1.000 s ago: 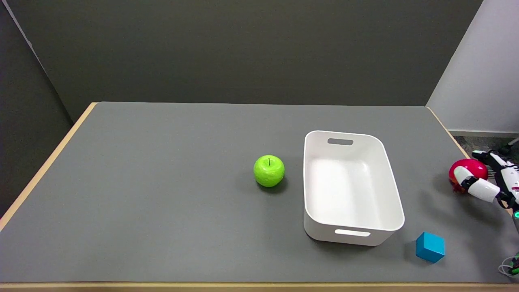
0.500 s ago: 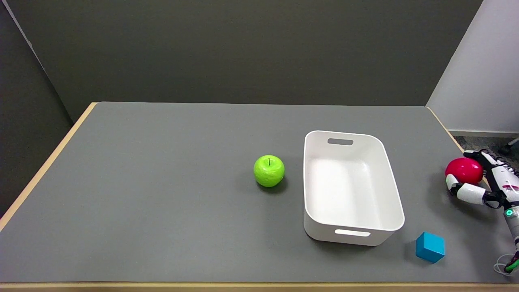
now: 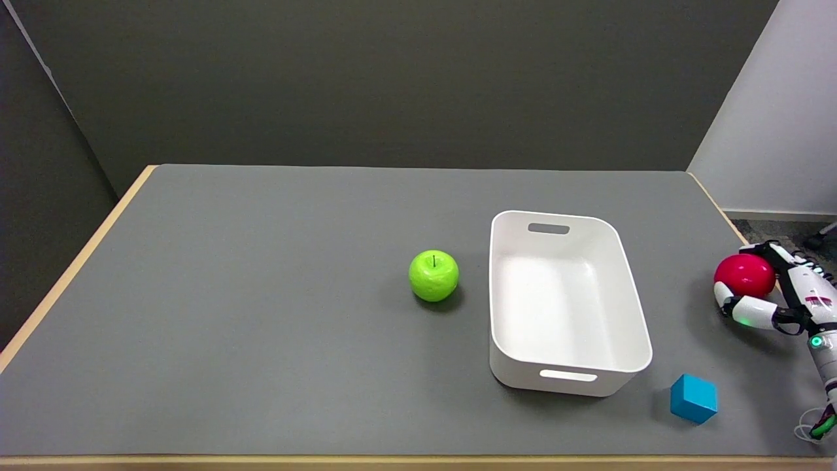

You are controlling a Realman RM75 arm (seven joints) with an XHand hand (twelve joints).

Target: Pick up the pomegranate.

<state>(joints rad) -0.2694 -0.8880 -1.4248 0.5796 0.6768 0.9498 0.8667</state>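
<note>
head view: the right hand (image 3: 775, 291) wraps a red pomegranate (image 3: 744, 275) at the far right edge of the grey tabletop (image 3: 261, 314), one finger curled under the fruit's near side and others arched over its far side, so the hand is clamped on it. the fruit sits well to the right of the white bin (image 3: 567, 302), which lies empty, and beyond the blue cube (image 3: 694, 398) near the front edge. a green apple (image 3: 433, 275) stands just left of the bin, apart from it.

whether the pomegranate has left the tabletop cannot be told from this angle; a soft shadow lies to its left. the step in hand looks like the grasp itself, with the lift either just starting or about to. the next move calls for a steady rise with the fingers held firm, since the round, smooth skin could slip out between them, and the table's edge is close by.
</note>
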